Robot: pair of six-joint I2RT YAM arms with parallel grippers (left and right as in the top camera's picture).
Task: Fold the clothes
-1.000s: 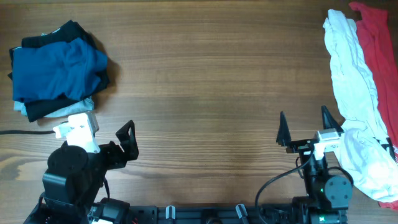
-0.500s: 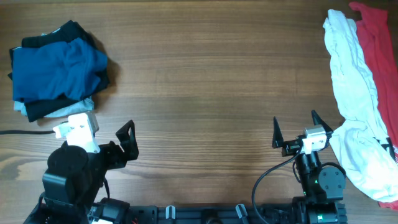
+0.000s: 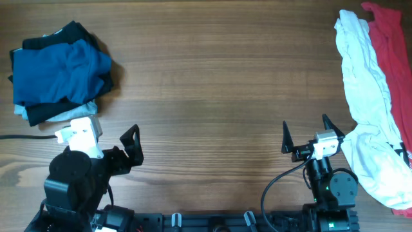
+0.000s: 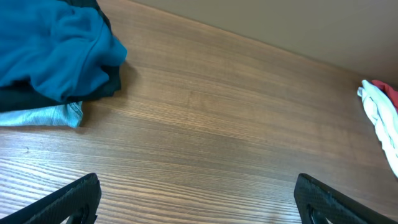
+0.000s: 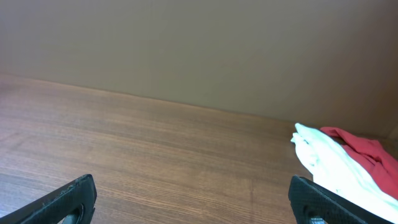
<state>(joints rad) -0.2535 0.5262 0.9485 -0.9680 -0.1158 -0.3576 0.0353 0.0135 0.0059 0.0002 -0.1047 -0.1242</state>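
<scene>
Five garments were counted: royal-blue cloth shirt (image 3: 58, 71), black piece (image 4: 31, 99), pale-blue piece (image 4: 43, 116) piled left; long white cloth (image 3: 367, 109), red cloth (image 3: 393, 51) laid far-to-near, rt. Left gripper (image 4: 196, 199), right gripper (image 3: 306, 129) were held wide apart, nothing gripped.

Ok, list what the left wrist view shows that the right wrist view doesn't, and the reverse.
Only the left wrist view: the stacked pile, with the blue shirt on top, a black garment under it and a pale-blue garment at the bottom.
Only the right wrist view: nothing new, just more of the red garment.
Both: the wooden table, the white garment with red beside it, and the view's own open gripper: left gripper, right gripper.
</scene>
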